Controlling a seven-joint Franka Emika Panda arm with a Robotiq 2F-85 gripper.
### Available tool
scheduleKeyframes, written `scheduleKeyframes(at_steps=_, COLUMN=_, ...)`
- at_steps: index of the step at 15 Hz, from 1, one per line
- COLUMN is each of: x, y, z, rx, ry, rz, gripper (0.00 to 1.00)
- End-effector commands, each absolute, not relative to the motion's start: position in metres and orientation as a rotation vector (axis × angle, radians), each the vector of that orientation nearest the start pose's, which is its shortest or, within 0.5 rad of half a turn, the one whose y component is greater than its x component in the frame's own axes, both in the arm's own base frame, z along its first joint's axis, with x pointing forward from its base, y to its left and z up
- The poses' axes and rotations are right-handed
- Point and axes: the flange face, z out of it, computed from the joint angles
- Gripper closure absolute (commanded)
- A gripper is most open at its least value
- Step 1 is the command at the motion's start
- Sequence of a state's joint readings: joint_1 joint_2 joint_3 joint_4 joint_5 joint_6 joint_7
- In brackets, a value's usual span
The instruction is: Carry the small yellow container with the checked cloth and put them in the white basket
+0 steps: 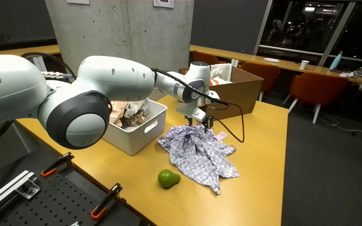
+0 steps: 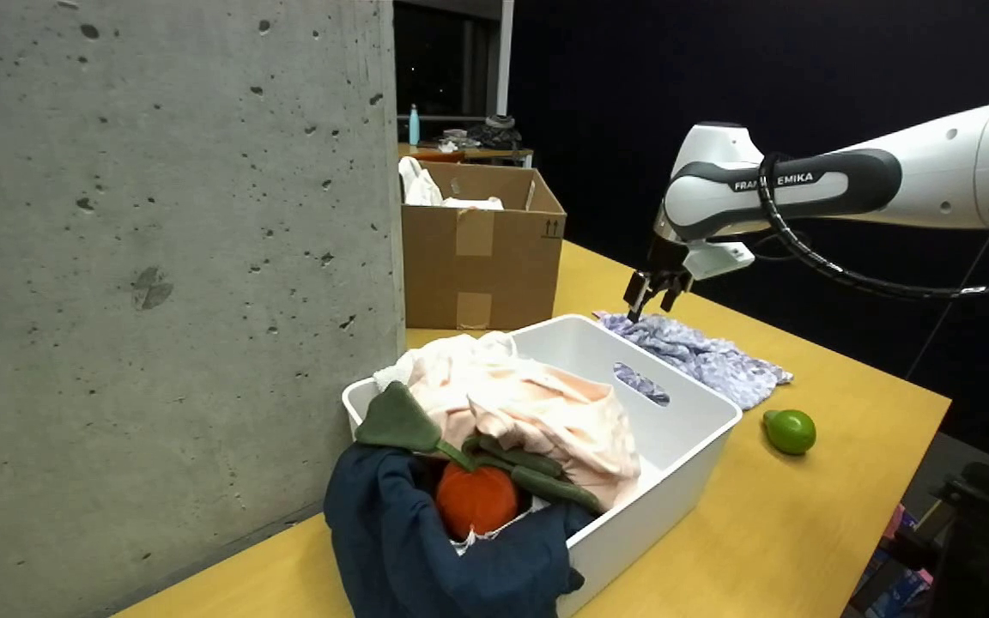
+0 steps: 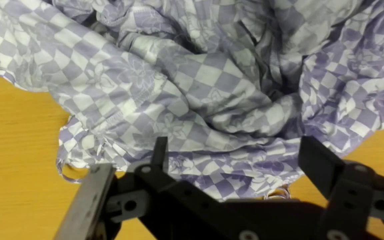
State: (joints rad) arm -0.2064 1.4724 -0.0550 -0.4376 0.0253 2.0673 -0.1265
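- The black two-finger gripper (image 3: pixel 234 146) stood with its jaws spread wide apart and had hold of nothing.
- The gripper pointed downward at the far part of the crumpled lavender-and-white checked cloth (image 1: pixel 196 150) in an exterior view. Contact between the black fingertips (image 3: pixel 320 163) and the checked cloth could not be determined.
- In the wrist view, the checked cloth extended across the space between the fingertips and beyond them on the left and right.
- The checked cloth lay in loose folds on the yellow-orange wooden table (image 1: pixel 256 188), just beside the white rectangular plastic basket (image 1: pixel 141 138) and to the right of it.
- A small pink tag (image 1: pixel 222 135) lay at the right edge of the checked cloth.
- The basket contained a pale peach cloth (image 2: pixel 546 403) and an orange-red round object (image 2: pixel 476 502). A navy-blue cloth (image 2: pixel 409 549) hung over its near end in an exterior view.
- A bright green pear-shaped object (image 1: pixel 168 178) rested on the table, on the near side of the checked cloth and apart from it.
- A large brown cardboard box (image 2: pixel 516 275) stood at the far side of the table, with white fabric (image 1: pixel 222 72) at its top.
- The position of the small yellow container could not be determined.
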Motion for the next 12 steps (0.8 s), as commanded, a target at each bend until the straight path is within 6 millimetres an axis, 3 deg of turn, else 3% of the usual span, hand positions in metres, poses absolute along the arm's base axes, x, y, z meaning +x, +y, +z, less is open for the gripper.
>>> scheduleKeyframes(at_steps=1, x=0.796, y=-0.179, z=0.142, rx=-3.184, ry=0.140, rz=-0.239, gripper=0.00)
scheduleKeyframes(at_steps=6, x=0.795, y=-0.184, z=0.135, rx=-3.205, ry=0.173, rz=-0.259, gripper=0.00)
scheduleKeyframes(at_steps=12, x=0.806, y=-0.151, z=0.136, rx=-3.253, ry=0.150, rz=-0.340, gripper=0.00)
